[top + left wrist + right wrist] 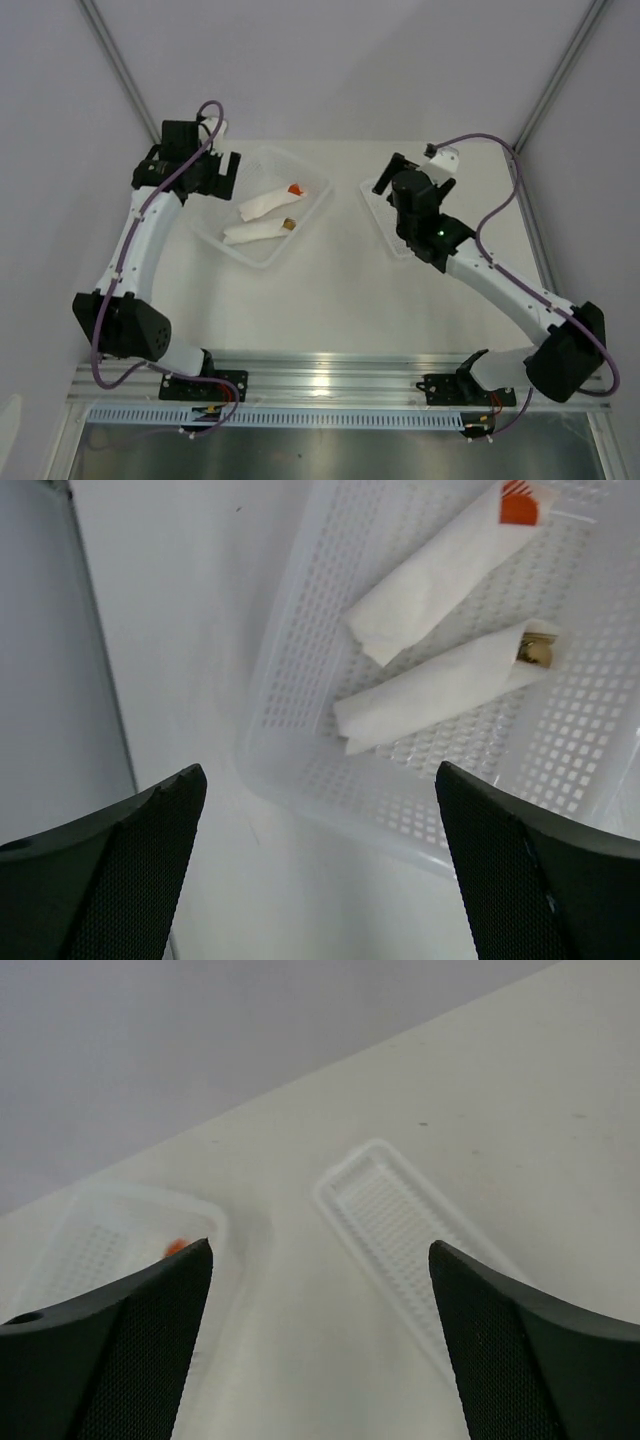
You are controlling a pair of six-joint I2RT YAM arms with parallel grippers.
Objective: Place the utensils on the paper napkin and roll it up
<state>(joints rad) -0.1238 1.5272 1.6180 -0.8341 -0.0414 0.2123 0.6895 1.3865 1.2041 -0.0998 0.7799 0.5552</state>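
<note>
White perforated plastic forms the basket (290, 660); at its left wall hovers the left gripper (228, 172), jaws spread and empty. Inside lies the paper napkin (430, 570), rolled round the utensils (518, 508), with the brown-tipped roll (440, 685) just beside it. Risk: a descent here could strike the basket wall or pinch the wrong roll, as both lie close. Further right, the right gripper (320, 1250), likewise released, hangs over a shallow tray (400, 1230), unobstructed.
</note>
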